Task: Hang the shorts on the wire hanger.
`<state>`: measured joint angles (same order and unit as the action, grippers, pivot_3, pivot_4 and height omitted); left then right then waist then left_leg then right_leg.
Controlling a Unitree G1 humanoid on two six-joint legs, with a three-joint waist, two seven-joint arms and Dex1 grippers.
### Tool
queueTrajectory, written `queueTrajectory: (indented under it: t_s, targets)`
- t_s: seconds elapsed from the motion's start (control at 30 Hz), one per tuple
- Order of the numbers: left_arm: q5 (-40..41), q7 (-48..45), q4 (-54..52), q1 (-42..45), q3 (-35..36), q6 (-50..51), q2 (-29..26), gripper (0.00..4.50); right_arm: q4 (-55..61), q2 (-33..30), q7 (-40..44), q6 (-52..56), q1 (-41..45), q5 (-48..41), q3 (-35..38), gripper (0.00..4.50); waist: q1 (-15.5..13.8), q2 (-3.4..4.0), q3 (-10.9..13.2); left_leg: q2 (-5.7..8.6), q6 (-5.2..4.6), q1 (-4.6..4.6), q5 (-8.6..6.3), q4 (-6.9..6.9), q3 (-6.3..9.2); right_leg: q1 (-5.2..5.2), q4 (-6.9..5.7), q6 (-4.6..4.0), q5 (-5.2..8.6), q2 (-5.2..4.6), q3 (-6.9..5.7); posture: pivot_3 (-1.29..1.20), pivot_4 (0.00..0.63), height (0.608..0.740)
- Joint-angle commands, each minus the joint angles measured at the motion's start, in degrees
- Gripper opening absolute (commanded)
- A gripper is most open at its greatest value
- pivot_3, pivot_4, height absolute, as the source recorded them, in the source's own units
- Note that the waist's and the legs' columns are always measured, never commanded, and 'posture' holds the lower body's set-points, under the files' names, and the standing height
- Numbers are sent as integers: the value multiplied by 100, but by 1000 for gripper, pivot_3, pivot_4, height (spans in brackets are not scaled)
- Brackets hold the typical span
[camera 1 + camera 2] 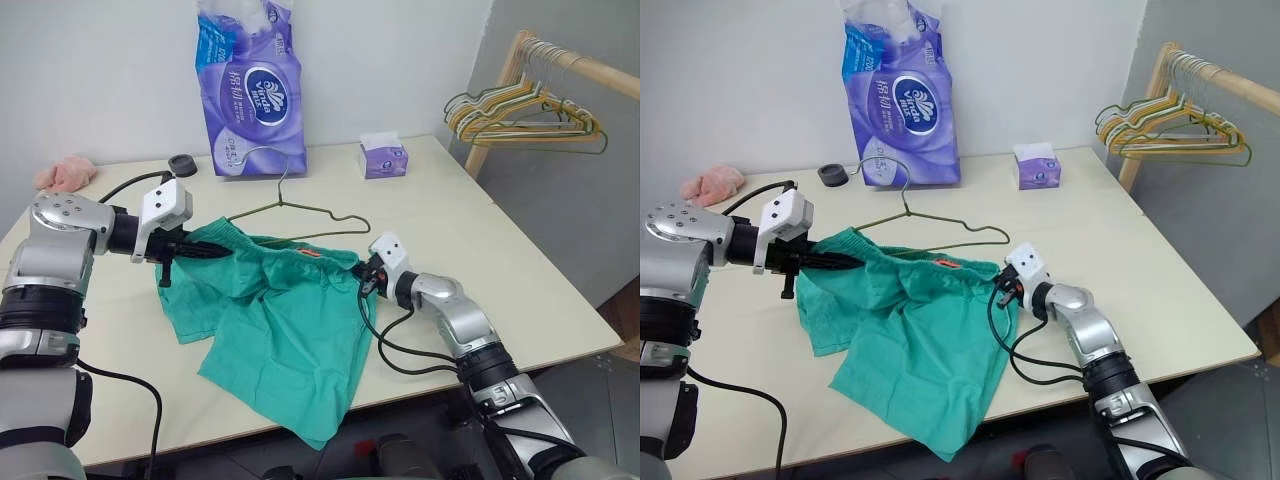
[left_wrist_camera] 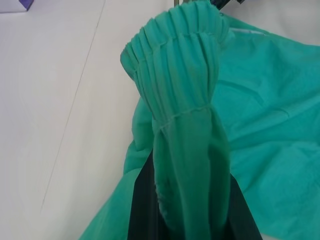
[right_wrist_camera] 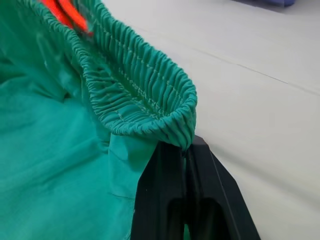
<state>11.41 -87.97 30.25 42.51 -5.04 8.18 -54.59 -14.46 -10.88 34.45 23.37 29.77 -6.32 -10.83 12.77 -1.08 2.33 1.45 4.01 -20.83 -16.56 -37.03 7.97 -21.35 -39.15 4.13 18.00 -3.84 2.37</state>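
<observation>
Shorts (image 1: pixel 285 320) are pinched at both ends of the stretchy waistband. The left end effector (image 1: pixel 200 253) has its two black fingers squeezed together on one bunched end of the band, and the right end effector (image 1: pixel 362 280) has its fingers pressed together on the other end, right at the fold of the band. Between them the band is held a little above the desk (image 1: pixel 520 270), while the legs of the shorts lie flat on the desk and one corner hangs over the near edge. The wire hanger is tilted up off the desk, its left end already inside the waistband, with its hook pointing toward the purple tissue pack (image 1: pixel 250 85). A small tissue box (image 1: pixel 384 158) sits farther back, and a pink cloth (image 1: pixel 66 173) lies at the far left corner. To do this step well, I think both grips should stay tight and lift together, so the band stays stretched and level. Then the shorts can be carried back over the rest of the hanger's bar without pushing the thin wire away.
</observation>
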Motion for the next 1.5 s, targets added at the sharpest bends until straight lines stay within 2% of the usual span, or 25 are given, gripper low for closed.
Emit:
queueTrajectory:
  t_s: [0.03, 0.2, 0.67, 1.0, 1.13, 1.33, 1.5]
  targets:
    - [224, -160, -269, -38, 266, 181, -148, 0, 447, -211, -38, 370, -82, -250, 409, 49, 0, 0, 0, -1, 0, 0, 0, 0, 0, 0, -1, 0, 0, 0, 0, -154, 9, 740]
    - [296, -453, -463, -173, -8, 213, -496, 0, 765, -503, 26, 726, -307, -399, 555, 49, 9, 0, 0, -2, -1, 1, 0, 1, -2, -1, -1, 0, 0, 1, 0, -156, 11, 740]
    - [-324, -433, 151, 119, -183, -480, -484, 0, 1108, -611, 10, 901, -324, -500, 511, 49, -3, 0, 0, -1, -1, 0, -1, 1, -3, 1, 0, 0, 0, 1, 0, -153, 12, 740]
    - [-652, -406, 242, 92, -288, -765, -479, 0, 1683, -1151, 227, 865, -439, -370, 387, 49, -10, 0, 0, 0, -2, 0, -1, 1, -3, 1, 1, 0, 0, 1, -1, -154, 14, 740]
    - [-773, -187, 159, 171, -359, -815, -287, 0, 2286, -1449, 343, 709, -237, -24, -106, 49, -11, 0, 0, 0, -3, 0, -2, 1, -3, 1, 1, 1, 0, 1, -1, -161, 13, 740]
    - [-913, 178, -68, 212, -371, -863, 117, 0, 2960, -1312, 339, 953, 296, 315, -764, 49, -2, 0, 0, -2, -2, -1, -1, 0, -3, 0, 2, 1, 0, 1, -1, -172, 9, 740]
    - [-930, 211, -266, 146, -397, -862, 264, 0, 3246, -1464, 654, 1043, 458, 407, -1088, 49, -17, -1, -1, 1, -1, -4, -1, -1, -2, 1, 5, 1, 0, -3, -2, -174, 8, 740]
